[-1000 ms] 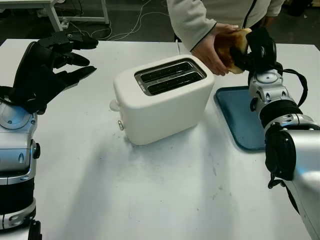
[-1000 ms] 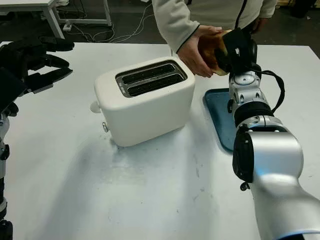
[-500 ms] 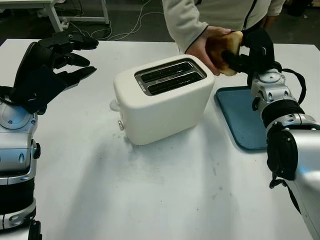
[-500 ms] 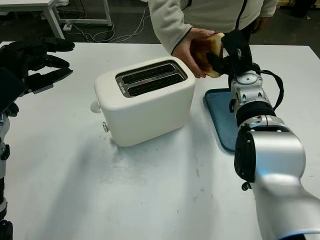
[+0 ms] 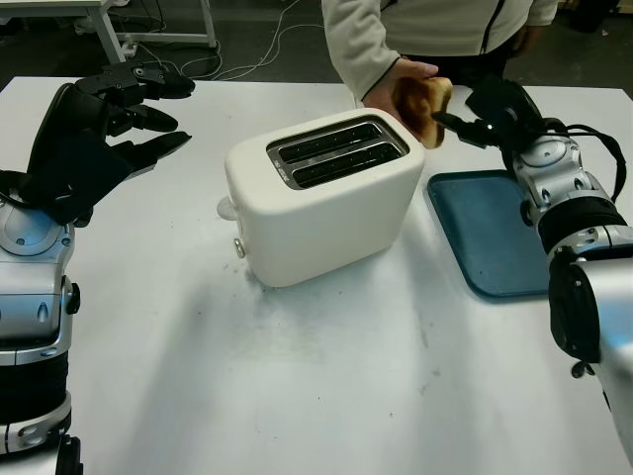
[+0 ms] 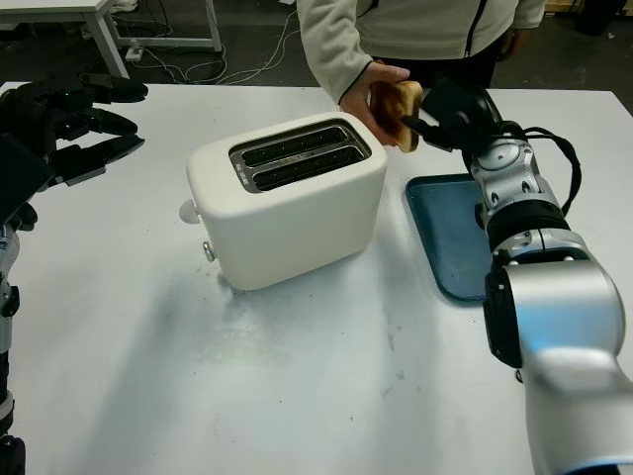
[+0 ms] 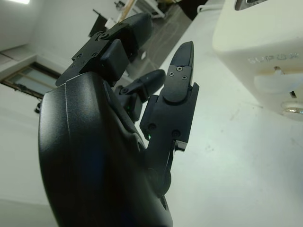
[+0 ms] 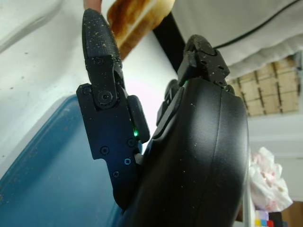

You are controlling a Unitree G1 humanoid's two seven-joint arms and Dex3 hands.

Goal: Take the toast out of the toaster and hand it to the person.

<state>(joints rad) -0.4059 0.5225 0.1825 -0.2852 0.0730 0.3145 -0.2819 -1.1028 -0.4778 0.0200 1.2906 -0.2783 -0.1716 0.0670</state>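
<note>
Near the surface's [image 5: 326,376] far edge, a person's hand [image 5: 388,91] holds the toast [image 5: 423,103] behind the toaster's right end, the open right robot hand [image 5: 487,111] just beside it, the left robot hand [image 5: 94,129] open over the left edge.

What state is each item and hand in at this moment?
toast: out of the toaster, held by the person's hand.
toaster: upright on the table, both slots empty.
blue tray: flat on the table, nothing on it.
right hand: open, beside the toast.
left hand: open, raised left of the toaster.
</note>
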